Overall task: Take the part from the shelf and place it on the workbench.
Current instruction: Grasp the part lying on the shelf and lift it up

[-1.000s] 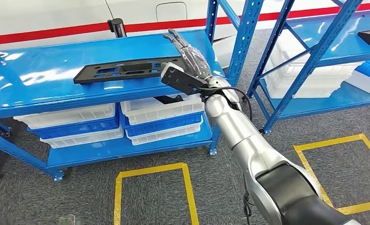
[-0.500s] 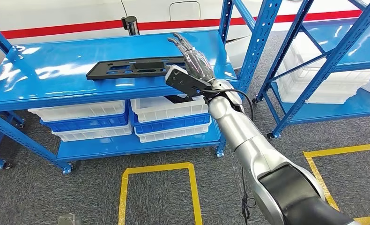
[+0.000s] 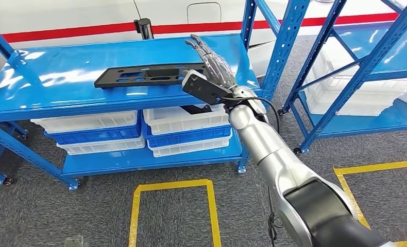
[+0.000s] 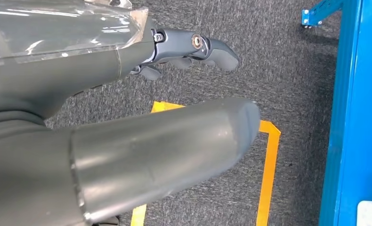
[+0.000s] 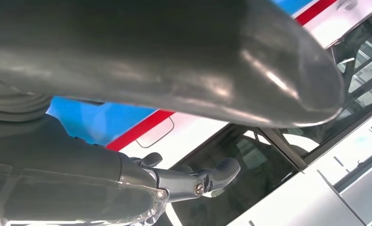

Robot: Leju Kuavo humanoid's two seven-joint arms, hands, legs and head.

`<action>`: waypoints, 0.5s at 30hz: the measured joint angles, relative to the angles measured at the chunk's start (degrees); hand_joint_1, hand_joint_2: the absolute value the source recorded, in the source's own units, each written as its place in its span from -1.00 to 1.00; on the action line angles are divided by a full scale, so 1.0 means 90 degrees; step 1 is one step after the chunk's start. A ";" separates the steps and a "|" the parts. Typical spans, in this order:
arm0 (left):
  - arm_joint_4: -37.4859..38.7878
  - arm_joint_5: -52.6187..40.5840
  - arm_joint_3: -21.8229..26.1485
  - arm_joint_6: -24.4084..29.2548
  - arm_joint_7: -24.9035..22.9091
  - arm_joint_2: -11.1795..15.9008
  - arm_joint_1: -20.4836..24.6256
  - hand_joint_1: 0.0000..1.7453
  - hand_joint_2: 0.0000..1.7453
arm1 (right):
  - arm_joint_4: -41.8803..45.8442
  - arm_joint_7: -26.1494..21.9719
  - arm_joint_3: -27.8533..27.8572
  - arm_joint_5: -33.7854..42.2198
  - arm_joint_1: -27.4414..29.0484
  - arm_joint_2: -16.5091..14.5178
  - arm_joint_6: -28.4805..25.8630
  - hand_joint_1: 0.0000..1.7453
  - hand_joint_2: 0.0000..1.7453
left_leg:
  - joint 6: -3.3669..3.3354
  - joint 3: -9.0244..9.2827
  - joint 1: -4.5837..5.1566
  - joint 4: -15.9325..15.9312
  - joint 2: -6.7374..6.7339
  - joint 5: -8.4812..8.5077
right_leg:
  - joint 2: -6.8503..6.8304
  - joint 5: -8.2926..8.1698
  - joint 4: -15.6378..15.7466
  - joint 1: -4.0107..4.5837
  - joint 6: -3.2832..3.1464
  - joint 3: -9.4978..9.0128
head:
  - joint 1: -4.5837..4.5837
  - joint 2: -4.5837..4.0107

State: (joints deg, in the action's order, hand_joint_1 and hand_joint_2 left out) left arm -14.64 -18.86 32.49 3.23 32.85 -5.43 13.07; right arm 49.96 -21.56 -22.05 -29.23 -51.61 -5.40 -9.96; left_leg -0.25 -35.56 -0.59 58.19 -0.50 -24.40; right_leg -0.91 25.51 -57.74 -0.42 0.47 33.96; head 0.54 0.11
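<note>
I see the right hand [image 3: 214, 60], fingers spread and empty, over the shelf [image 3: 62, 87], just beside the part [image 3: 147, 75]; left hand [image 4: 127, 117] empty too.

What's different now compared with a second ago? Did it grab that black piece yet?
Not yet. The whole view slid sideways early on, so the camera turned; the things themselves did not move. The right hand still reaches out over the shelf, fingers straight, at the end of the black part, holding nothing. The part still lies flat there.

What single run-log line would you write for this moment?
phase: reach | right hand: open, over shelf, beside black part, not gripping | left hand: empty, above floor | part: on shelf
</note>
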 joint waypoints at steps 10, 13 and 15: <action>0.0000 0.0099 0.0001 0.0090 -0.0090 0.0002 -0.0002 -1.00 -1.00 | 0.0000 -0.0004 0.0024 0.0225 0.0024 0.0052 0.0059 -1.00 -1.00 | -0.0096 0.0005 0.0111 -0.0044 0.0069 0.0022 | -0.0046 -0.0036 0.0051 0.0025 0.0092 0.0006 | 0.0006 0.0000; 0.0000 0.0107 0.0002 0.0096 -0.0092 0.0002 -0.0004 -1.00 -1.00 | 0.0000 -0.0001 0.0028 0.0265 0.0025 0.0061 0.0080 -1.00 -1.00 | -0.0111 0.0001 0.0116 -0.0044 0.0071 0.0027 | -0.0046 -0.0049 0.0060 0.0018 0.0112 0.0006 | 0.0006 0.0000; 0.0000 0.0121 0.0003 0.0107 -0.0093 0.0004 -0.0007 -1.00 -1.00 | 0.0000 0.0007 0.0042 0.0346 0.0030 0.0074 0.0120 -1.00 -1.00 | -0.0116 0.0000 0.0118 -0.0043 0.0072 0.0030 | -0.0046 -0.0053 0.0061 0.0012 0.0118 0.0008 | 0.0006 0.0000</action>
State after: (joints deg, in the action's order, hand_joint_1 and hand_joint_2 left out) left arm -14.64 -17.76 32.52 4.20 32.02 -5.39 13.01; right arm 49.96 -21.50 -21.68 -26.11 -51.33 -4.74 -8.88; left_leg -1.29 -35.56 0.47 57.81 0.15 -24.13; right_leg -1.33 25.03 -57.19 -0.32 1.53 34.03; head 0.59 0.11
